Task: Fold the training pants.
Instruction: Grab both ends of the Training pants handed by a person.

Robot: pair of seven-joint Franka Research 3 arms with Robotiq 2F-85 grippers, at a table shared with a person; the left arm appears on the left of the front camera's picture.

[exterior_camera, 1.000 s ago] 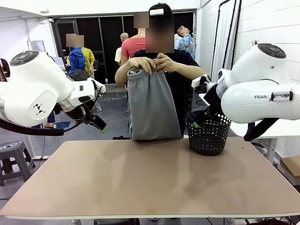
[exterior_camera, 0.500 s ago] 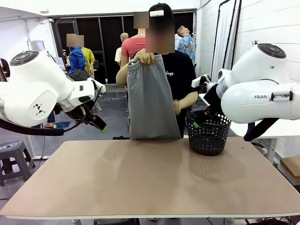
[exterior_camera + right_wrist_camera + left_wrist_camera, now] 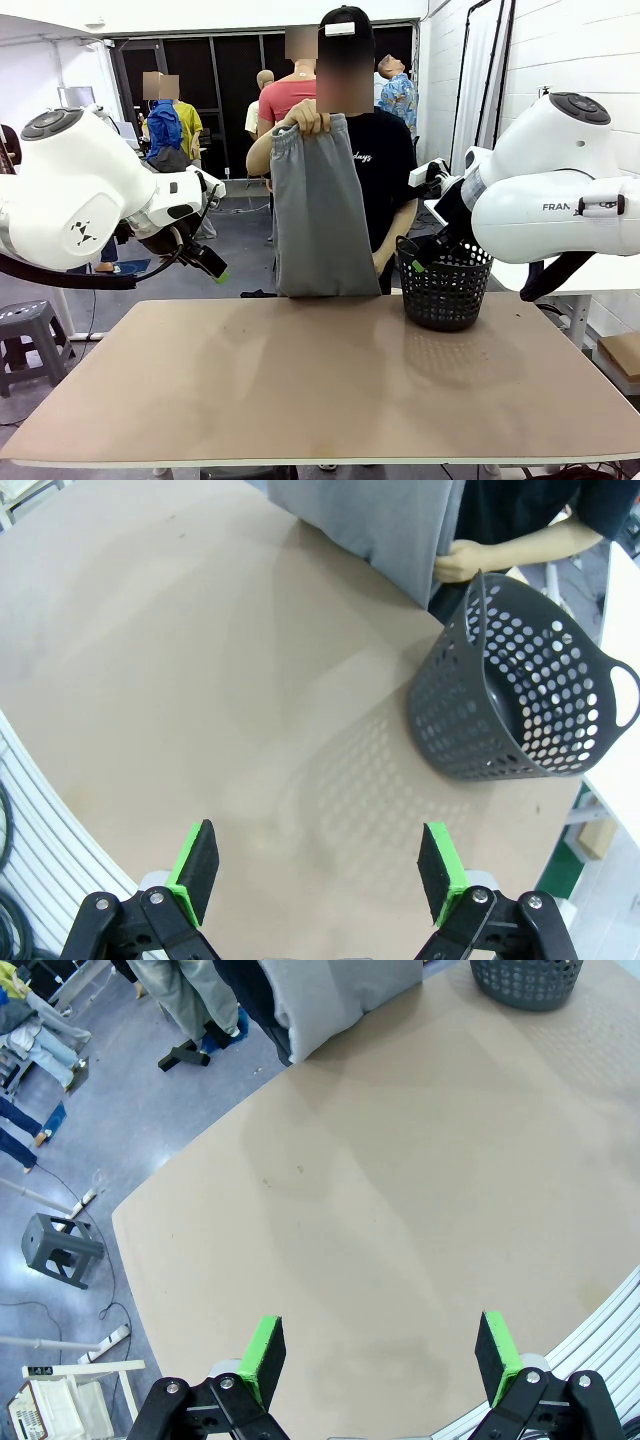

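Observation:
A person at the far side holds up the light grey training pants by the waistband with one hand; they hang folded lengthwise to the table's far edge. The person's other hand is low beside the pants' lower edge. The pants' lower part shows at the top of the left wrist view and the right wrist view. My left gripper is open above the bare table, as seen past its green pads. My right gripper is also open above the table, empty. In the front view both arms hang raised at the sides.
A black mesh basket stands on the tan table at the far right, beside the pants; it also appears as the basket in the right wrist view. A grey stool stands left of the table.
The person went from holding the waistband with both hands to one hand, lowering the other toward the pants' bottom. Neither arm has moved.

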